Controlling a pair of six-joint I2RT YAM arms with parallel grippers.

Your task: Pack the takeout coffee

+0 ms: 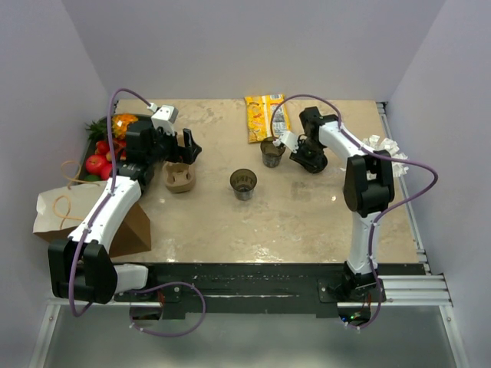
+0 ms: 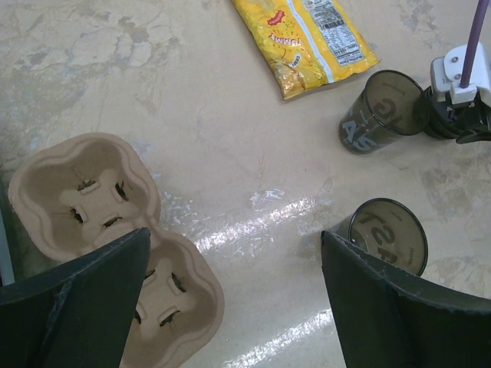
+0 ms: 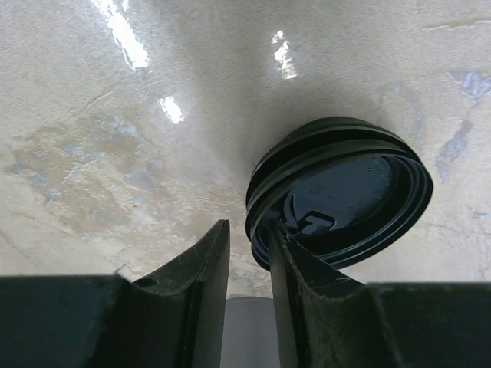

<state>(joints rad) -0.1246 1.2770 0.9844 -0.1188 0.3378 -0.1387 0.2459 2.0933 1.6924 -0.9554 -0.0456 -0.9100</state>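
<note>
Two dark, lidless takeout cups stand on the table, one in the middle and one farther back. A brown pulp cup carrier lies left of them with its wells empty. My left gripper hangs wide open above the table between the carrier and the near cup, holding nothing. A stack of black lids lies right of the far cup. My right gripper is down at the stack's edge, jaws narrow. One finger overlaps the rim and the other stands just outside it.
A yellow snack bag lies at the back centre. A brown paper bag lies on its side at the left edge, with fruit and vegetables behind it. Crumpled white paper sits at the right edge.
</note>
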